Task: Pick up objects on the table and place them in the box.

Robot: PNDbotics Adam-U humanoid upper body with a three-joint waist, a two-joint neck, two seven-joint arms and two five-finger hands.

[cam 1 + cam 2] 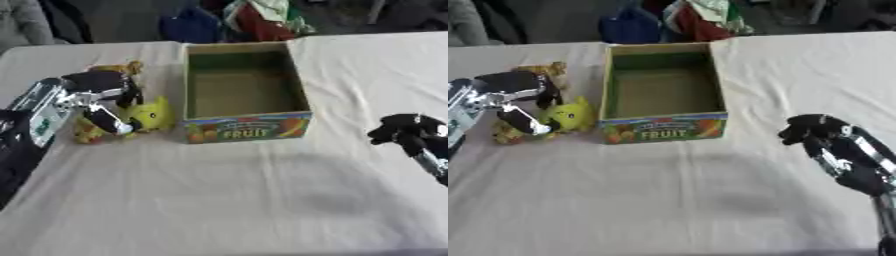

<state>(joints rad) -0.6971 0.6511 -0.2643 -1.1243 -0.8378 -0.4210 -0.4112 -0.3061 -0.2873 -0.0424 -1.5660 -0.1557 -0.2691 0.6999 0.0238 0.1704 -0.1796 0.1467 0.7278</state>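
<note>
Here the pick-up step is being carried out, judging by the layout: the white-clothed table [227, 200] is being worked at its left side, and the fruit-printed box [248, 127] is standing open and apparently empty. The next move is likely to call for a lift clear of the box's left wall, then a carry to the right over the opening. The left hand [101, 97] is being curled down around the yellow toy [150, 116], just left of the box; whether it is actually being gripped cannot be told. The right hand [820, 131], fingers curled on nothing, is being held idle right of the box. A brownish toy [118, 68] is lying behind the left hand.
</note>
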